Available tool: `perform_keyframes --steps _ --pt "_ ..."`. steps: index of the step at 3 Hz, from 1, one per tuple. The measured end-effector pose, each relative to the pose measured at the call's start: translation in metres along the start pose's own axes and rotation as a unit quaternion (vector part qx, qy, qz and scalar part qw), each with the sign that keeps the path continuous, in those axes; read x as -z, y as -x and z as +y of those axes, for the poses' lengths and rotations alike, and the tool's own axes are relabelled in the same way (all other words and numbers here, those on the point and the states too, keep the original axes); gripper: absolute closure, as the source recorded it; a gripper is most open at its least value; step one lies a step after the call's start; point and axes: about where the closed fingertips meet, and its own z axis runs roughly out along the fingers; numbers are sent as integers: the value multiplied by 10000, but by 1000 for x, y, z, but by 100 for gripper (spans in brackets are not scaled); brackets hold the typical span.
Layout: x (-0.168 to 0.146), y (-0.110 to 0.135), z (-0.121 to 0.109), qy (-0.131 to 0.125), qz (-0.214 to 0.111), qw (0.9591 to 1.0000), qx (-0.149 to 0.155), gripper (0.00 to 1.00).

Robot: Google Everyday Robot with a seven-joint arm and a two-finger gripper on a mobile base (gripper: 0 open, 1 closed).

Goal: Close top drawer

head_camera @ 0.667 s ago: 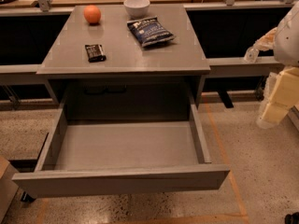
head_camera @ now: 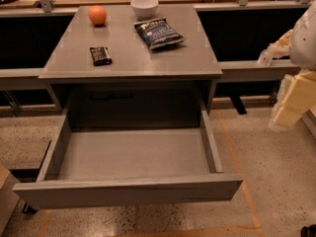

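The top drawer (head_camera: 133, 154) is a broad, shallow grey box pulled far out from under the grey table (head_camera: 133, 53). It is empty inside. Its plain flat front panel (head_camera: 128, 191) is nearest the camera. My gripper (head_camera: 291, 100), cream-coloured, hangs at the right edge of the view below the white arm (head_camera: 305, 38). It is to the right of the drawer's right side wall, well apart from it, and holds nothing that I can see.
On the table top lie an orange (head_camera: 97, 15), a white bowl (head_camera: 144, 7), a dark chip bag (head_camera: 158, 32) and a small black bar (head_camera: 100, 56). Dark benches stand to the left and right. Orange tape lines mark the speckled floor (head_camera: 276, 181).
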Motion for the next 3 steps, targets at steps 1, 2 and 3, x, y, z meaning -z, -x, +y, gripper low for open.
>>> perform_keyframes --steps 1,2,3 --pt "-19 -2 10 315 -6 9995 -2 38" --pt "-37 -8 28 715 24 9974 -78 60" --pt "-58 -16 53 1072 112 9939 -218 84"
